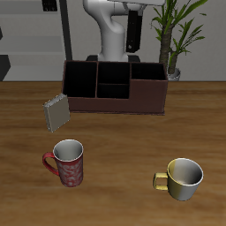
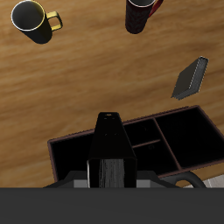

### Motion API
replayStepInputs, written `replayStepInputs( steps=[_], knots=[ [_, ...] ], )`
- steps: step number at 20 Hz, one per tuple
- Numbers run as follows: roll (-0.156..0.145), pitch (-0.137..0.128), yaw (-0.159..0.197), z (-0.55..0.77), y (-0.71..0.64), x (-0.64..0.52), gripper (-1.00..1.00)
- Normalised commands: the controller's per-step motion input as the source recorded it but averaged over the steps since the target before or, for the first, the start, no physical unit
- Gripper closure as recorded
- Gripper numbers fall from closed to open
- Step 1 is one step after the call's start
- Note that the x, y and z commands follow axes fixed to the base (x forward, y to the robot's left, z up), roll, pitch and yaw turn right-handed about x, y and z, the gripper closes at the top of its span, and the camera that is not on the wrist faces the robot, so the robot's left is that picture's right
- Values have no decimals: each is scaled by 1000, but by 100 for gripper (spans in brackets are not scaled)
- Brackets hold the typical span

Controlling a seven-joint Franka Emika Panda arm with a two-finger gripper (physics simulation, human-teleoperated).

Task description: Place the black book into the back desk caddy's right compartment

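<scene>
The gripper [image 2: 107, 166] is clamped on the black book [image 2: 108, 144], up above the back desk caddy [image 1: 115, 101]. Its right compartment [image 1: 146, 88] holds nothing. Two mugs stand in front: one red mug [image 1: 67, 163], one yellow mug [image 1: 182, 178]. One grey book [image 1: 56, 112] leans beside the caddy.

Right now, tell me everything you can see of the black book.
The black book is a fairly thick black slab. It hangs upright, held at its upper end by the gripper, above the back desk caddy and clear of it. Nothing else touches it.
</scene>
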Motion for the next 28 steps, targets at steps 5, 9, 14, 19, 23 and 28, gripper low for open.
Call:
replayStepInputs(
  steps=[5,9,14,19,23,28],
  knots=[
    [20,15,-2,-128,114,-201,100],
    [28,21,9,-145,82,-140,100],
    [22,13,-8,-81,70,-104,100],
    [3,3,-9,-75,66,-49,100],
    [-8,37,-44,-190,-37,100,100],
    [7,28,-14,-175,32,77,100]
  ],
)
